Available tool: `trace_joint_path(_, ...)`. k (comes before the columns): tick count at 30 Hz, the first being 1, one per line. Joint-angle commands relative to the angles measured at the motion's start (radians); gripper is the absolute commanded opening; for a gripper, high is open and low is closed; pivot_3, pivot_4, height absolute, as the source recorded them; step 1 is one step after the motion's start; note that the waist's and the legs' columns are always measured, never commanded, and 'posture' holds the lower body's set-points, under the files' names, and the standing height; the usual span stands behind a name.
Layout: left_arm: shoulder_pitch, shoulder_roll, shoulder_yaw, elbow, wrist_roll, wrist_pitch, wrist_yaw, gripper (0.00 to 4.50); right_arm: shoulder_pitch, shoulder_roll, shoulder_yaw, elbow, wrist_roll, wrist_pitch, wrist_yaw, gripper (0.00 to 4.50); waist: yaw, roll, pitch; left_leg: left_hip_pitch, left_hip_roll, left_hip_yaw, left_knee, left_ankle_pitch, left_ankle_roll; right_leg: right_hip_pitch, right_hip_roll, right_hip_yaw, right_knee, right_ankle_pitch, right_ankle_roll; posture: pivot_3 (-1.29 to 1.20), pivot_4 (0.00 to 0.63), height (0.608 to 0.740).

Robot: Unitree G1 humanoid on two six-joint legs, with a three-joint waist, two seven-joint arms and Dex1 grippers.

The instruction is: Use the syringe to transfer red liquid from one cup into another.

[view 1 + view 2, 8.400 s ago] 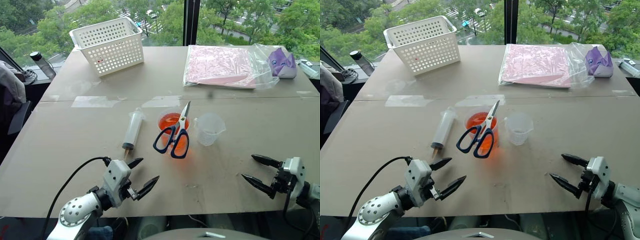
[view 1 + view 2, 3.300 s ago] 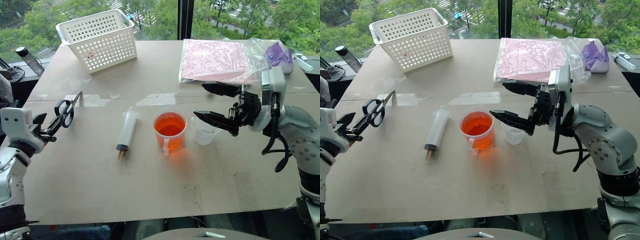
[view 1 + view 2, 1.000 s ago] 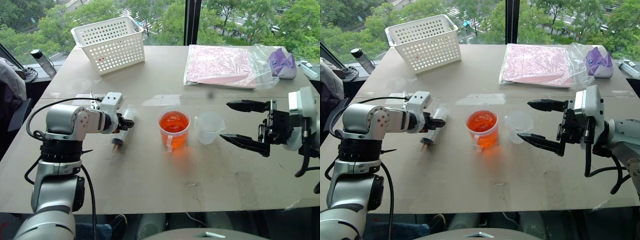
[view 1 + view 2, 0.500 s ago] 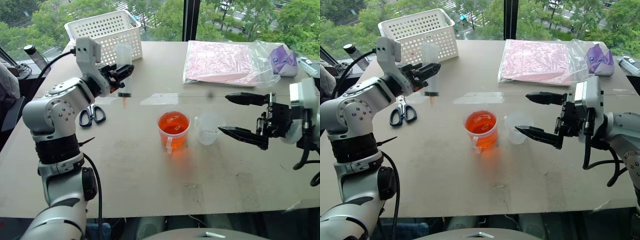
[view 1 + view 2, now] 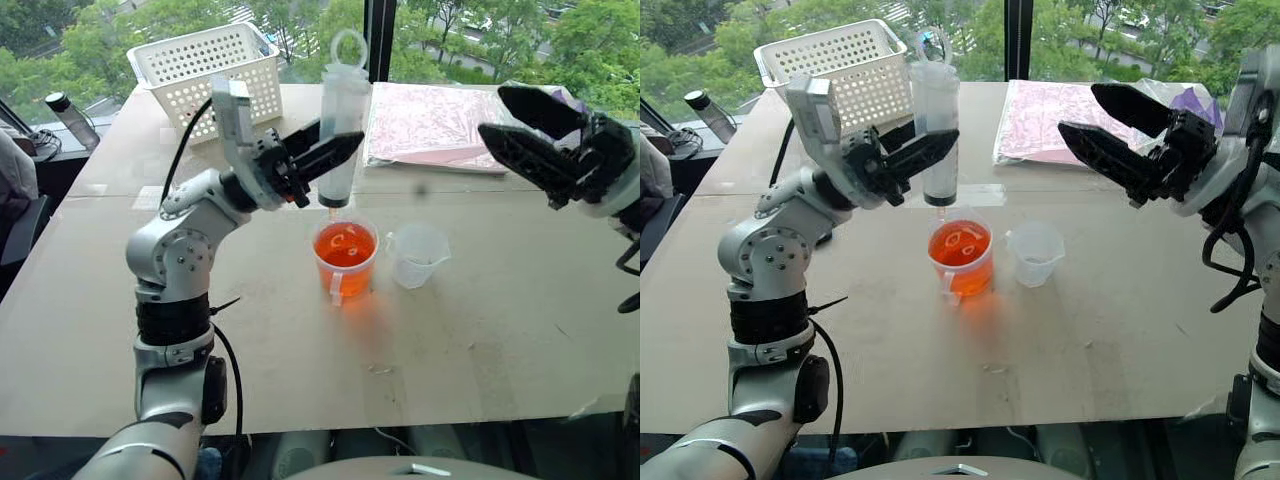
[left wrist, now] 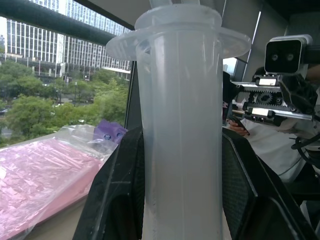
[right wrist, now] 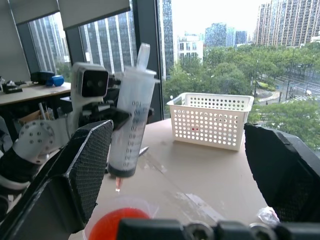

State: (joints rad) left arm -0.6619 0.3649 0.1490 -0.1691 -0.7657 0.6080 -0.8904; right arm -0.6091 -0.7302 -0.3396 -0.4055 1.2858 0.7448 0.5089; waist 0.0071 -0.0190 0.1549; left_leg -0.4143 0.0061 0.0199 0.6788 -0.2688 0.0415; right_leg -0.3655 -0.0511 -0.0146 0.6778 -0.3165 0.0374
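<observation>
The left gripper clamps its jaws on the upright syringe, tip above the cup; the right gripper hovers nearby, jaws wide and empty.

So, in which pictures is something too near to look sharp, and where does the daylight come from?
Left wrist view: the syringe stands so near that its barrel looks soft, between dark fingers. Right wrist view: the right gripper's fingers are near, blurred shapes; the basket is sharper. Eye views: daylight enters through the windows behind the table; the red liquid glows.
</observation>
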Motion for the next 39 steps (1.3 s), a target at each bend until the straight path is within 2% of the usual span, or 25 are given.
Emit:
trace_joint_path(1, 0.012, -0.018, -0.041, 0.033, 0.051, -0.127, -0.075, 1.37, -0.058, 0.014, 0.007, -0.039, 0.079, 0.029, -0.134, 4.50, 0.001, 0.000, 0.000, 0.000, 0.000, 0.000, 0.000, 0.000, 0.000, 0.000, 0.000, 0.000, 0.000, 0.000, 0.000, 0.00, 0.150, 0.740)
trace_joint_path(8, 0.068, -0.043, -0.099, 0.092, 0.069, -0.216, -0.189, 1.37, -0.090, 0.058, 0.141, -0.056, 0.016, 0.064, -0.184, 4.50, 0.001, 0.000, 0.000, -0.001, 0.000, 0.000, 0.000, 0.000, 0.000, -0.001, 0.000, 0.000, 0.000, 0.000, 0.000, 0.00, 0.150, 0.740)
trace_joint_path(12, 0.093, -0.037, -0.126, 0.111, 0.100, -0.270, -0.241, 1.37, -0.122, 0.044, 0.181, -0.045, 0.040, 0.123, -0.164, 4.50, 0.002, 0.000, 0.000, -0.002, 0.000, 0.000, 0.000, 0.000, 0.001, -0.001, 0.000, 0.000, 0.000, 0.000, 0.000, 0.00, 0.150, 0.740)
trace_joint_path(18, 0.112, -0.050, -0.137, 0.132, 0.141, -0.347, -0.262, 1.37, -0.176, 0.044, 0.200, -0.029, 0.121, 0.198, -0.176, 4.50, 0.002, 0.000, 0.000, -0.002, 0.000, 0.000, 0.000, 0.000, 0.001, -0.001, 0.000, 0.000, 0.000, 0.000, 0.000, 0.00, 0.150, 0.740)
trace_joint_path(25, 0.111, -0.074, -0.144, 0.163, 0.181, -0.418, -0.247, 1.37, -0.208, 0.087, 0.252, 0.010, 0.074, 0.239, -0.250, 4.50, 0.003, 0.000, 0.000, -0.002, 0.000, 0.000, 0.000, -0.001, 0.001, -0.002, 0.000, 0.000, 0.000, 0.000, 0.000, 0.00, 0.150, 0.740)
trace_joint_path(28, 0.116, -0.073, -0.146, 0.166, 0.182, -0.423, -0.250, 1.37, -0.218, 0.099, 0.255, 0.011, 0.063, 0.246, -0.257, 3.65, 0.003, 0.000, 0.000, -0.002, 0.000, 0.000, 0.000, -0.001, 0.001, -0.002, 0.000, 0.000, 0.000, 0.000, 0.000, 0.00, 0.150, 0.740)
trace_joint_path(30, 0.120, -0.074, -0.147, 0.170, 0.180, -0.424, -0.250, 1.37, -0.222, 0.111, 0.251, 0.013, 0.084, 0.260, -0.276, 2.80, 0.002, 0.000, 0.000, -0.002, 0.000, 0.000, 0.000, -0.001, 0.001, -0.002, 0.000, 0.000, 0.000, 0.000, 0.000, 0.00, 0.150, 0.740)
trace_joint_path(32, 0.122, -0.079, -0.151, 0.173, 0.180, -0.425, -0.252, 1.37, -0.224, 0.111, 0.258, 0.013, 0.073, 0.275, -0.283, 1.74, 0.002, 0.000, 0.000, -0.002, 0.000, 0.000, 0.000, -0.001, 0.001, -0.002, 0.000, 0.000, 0.000, 0.000, 0.000, 0.00, 0.150, 0.740)
trace_joint_path(34, 0.121, -0.084, -0.153, 0.176, 0.177, -0.424, -0.253, 1.37, -0.224, 0.115, 0.259, 0.015, 0.066, 0.284, -0.293, 0.99, 0.003, 0.000, 0.000, -0.002, 0.000, 0.000, 0.000, -0.001, 0.001, -0.002, 0.000, 0.000, 0.000, 0.000, 0.000, 0.00, 0.150, 0.740)
trace_joint_path(36, 0.119, -0.086, -0.152, 0.179, 0.176, -0.424, -0.255, 1.37, -0.226, 0.125, 0.257, 0.017, 0.062, 0.285, -0.304, 0.04, 0.003, 0.000, 0.000, -0.002, 0.000, 0.000, 0.000, -0.001, 0.001, -0.002, 0.000, 0.000, 0.000, 0.000, 0.000, 0.00, 0.150, 0.740)
trace_joint_path(39, 0.120, -0.087, -0.148, 0.187, 0.176, -0.427, -0.254, 1.37, -0.234, 0.147, 0.242, 0.025, 0.087, 0.279, -0.318, 0.04, 0.002, 0.000, 0.000, -0.002, 0.000, 0.000, 0.000, -0.001, 0.001, -0.002, 0.000, 0.000, 0.000, 0.000, 0.000, 0.00, 0.150, 0.740)
